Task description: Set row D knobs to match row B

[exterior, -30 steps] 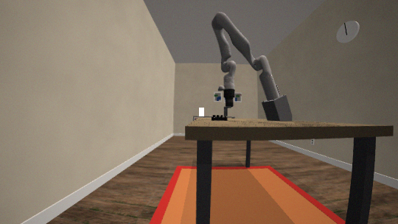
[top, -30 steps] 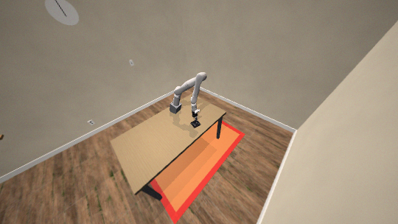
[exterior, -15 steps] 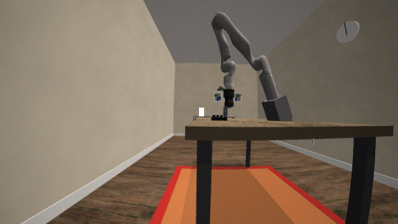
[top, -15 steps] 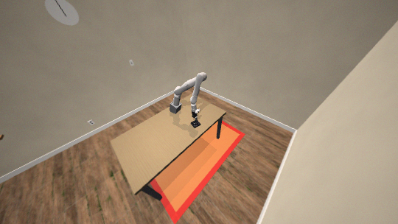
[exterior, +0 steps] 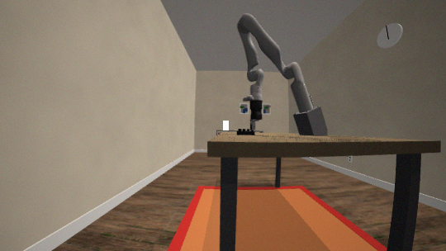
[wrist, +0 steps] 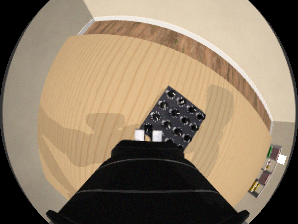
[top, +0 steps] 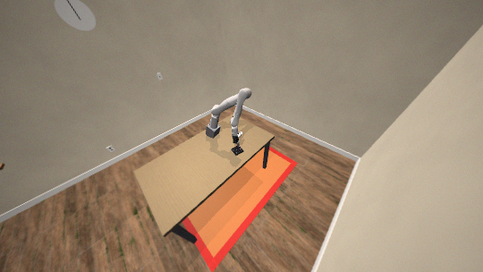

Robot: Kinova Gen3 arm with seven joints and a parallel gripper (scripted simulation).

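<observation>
Knob box (top: 237, 150) (exterior: 245, 132) (wrist: 176, 116) on table (top: 188, 170) (exterior: 322, 147) (wrist: 95, 90), tool (top: 238, 146) (exterior: 253, 129) (wrist: 147, 130) at corner knob.

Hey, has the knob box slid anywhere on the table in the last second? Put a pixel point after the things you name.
No, not visibly. In the top view, the knob box (top: 237, 150) (exterior: 245, 132) (wrist: 175, 114) sits at the same spot near the long edge of the table (top: 179, 174) (exterior: 322, 148) (wrist: 85, 75).
</observation>
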